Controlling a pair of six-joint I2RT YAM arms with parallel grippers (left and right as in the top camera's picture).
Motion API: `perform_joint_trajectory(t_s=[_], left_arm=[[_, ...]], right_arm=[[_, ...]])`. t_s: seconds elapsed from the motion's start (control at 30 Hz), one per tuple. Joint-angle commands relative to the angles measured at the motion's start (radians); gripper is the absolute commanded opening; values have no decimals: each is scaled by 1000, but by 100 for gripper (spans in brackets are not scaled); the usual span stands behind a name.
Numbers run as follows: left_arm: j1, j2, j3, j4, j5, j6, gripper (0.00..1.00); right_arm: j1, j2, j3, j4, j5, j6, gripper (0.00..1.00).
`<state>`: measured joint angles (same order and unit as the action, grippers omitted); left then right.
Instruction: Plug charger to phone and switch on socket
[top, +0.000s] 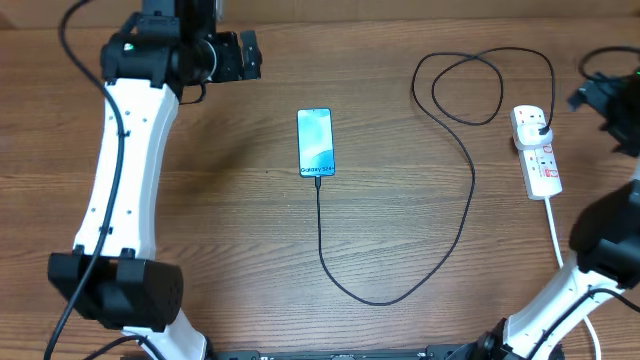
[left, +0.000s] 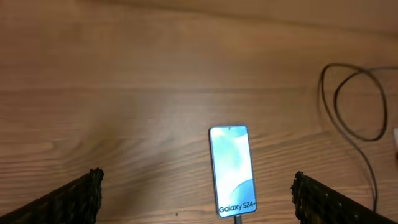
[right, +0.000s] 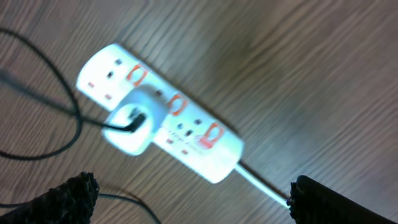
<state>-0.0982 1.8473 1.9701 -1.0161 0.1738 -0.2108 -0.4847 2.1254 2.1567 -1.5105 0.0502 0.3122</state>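
Spread wide at both left fingers (left: 74, 199) and right fingers (right: 68, 196), holding and touching nothing. From the right wrist, legible red switch marks on the white elongated power strip (right: 199, 140) at wooden bench (top: 230, 230) far right. Overhead, slim blue-white smartphone (top: 315, 142) mid-bench, thin black looping cable (top: 472, 195) at its near edge; open wood all around.

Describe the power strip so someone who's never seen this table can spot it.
On the wooden table, look to the right arm's side, past the loops of the black cable. The power strip is the long white bar there, the only thing with red-marked switches and a white adapter plugged in.
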Motion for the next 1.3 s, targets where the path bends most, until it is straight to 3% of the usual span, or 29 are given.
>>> perform_joint_trajectory(t_s=[0.0,0.47,1.27], left_arm=[[-6,40,-10,-4,-36,-18,100],[-6,42,-10,-4,-36,-18,100],[-6,42,-10,-4,-36,-18,100]], right_arm=[[-45,-8,-12,15,-45,-56,100],[-79,19,-377,326,-45,-50,100],[-60,135,-390,392,-79,-21,100]])
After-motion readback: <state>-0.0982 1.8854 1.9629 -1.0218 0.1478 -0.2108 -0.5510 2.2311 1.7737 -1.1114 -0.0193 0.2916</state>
